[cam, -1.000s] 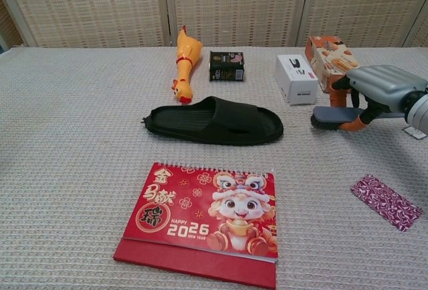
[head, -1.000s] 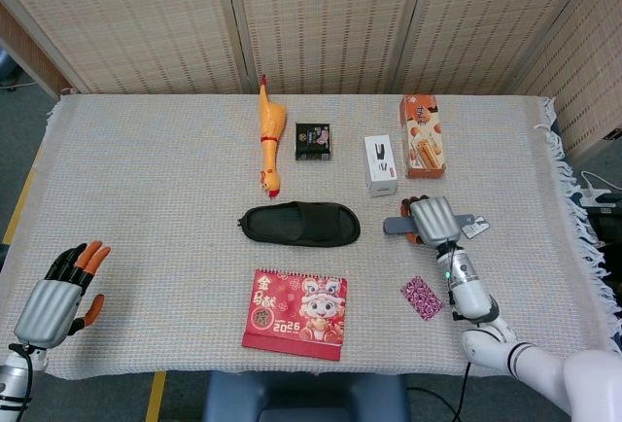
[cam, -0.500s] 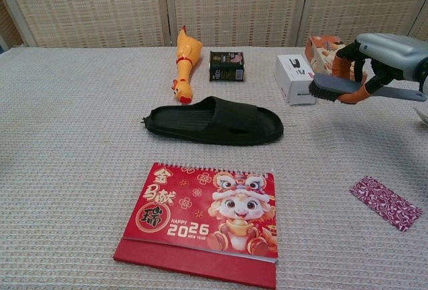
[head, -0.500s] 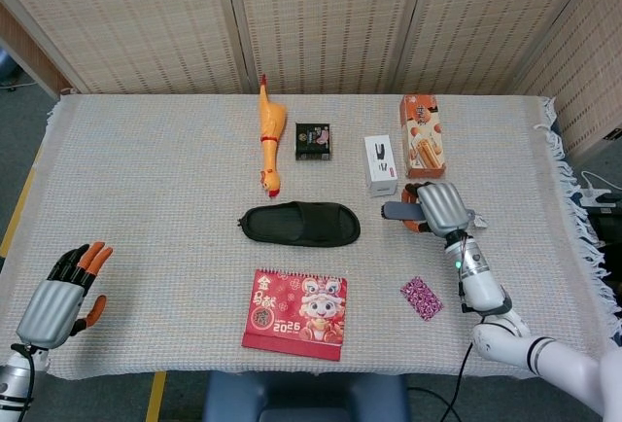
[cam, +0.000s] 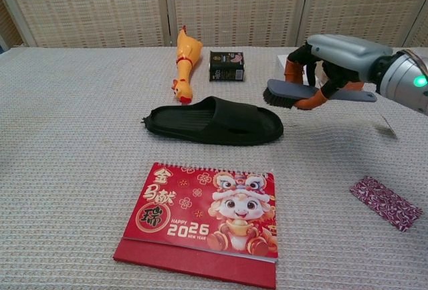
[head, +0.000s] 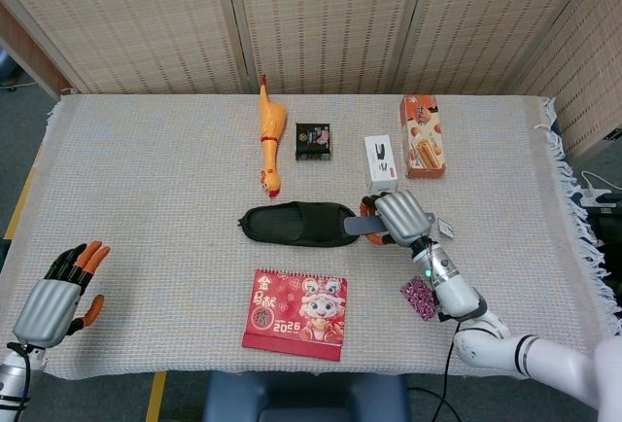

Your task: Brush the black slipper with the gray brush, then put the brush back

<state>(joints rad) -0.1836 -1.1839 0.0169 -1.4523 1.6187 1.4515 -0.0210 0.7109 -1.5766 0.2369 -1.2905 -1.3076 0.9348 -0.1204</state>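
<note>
My right hand [cam: 334, 53] grips the gray plastic brush [cam: 294, 93] above the black rubber slipper's [cam: 214, 121] toe end. My left hand [head: 60, 296] rests with fingers spread, holding nothing.

Screened-off lab table [head: 146, 179], woven panels [head: 321, 23]

Bare cloth flanks the black slipper [head: 300, 225] (calendar [head: 296, 312] crowds its near side).

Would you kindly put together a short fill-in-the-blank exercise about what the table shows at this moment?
1. The gray brush is held by the robot's ____ hand.
2. The brush's bristles face ____.
3. The red calendar shows the year ____.
4. The black slipper lies between the calendar and the rubber ____.

Missing words: right; down; 2026; chicken.
</note>
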